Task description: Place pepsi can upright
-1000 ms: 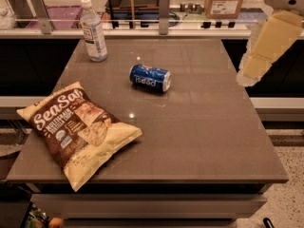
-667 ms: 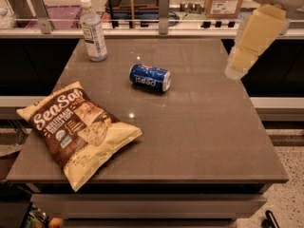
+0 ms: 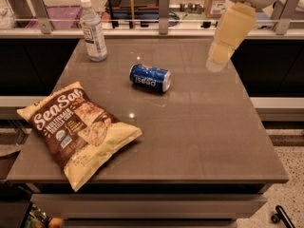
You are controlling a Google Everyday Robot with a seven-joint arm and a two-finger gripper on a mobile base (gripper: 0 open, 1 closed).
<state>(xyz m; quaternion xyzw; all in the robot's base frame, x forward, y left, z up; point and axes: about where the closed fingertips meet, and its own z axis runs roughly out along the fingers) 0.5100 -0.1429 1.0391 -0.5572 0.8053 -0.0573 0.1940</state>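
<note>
The pepsi can point(image 3: 150, 78) reads "pepsi", the chip bag point(image 3: 78, 129) "Sea Salt".

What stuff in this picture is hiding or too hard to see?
All in the camera view:
- The gripper hangs over the far right part of the table, to the right of the pepsi can. The top edge cuts off the arm above it.
- The can lies on its side, with its left end turned away and hidden.
- The print on the water bottle label is too small to read.
- The small print on the chip bag is blurred.
</note>
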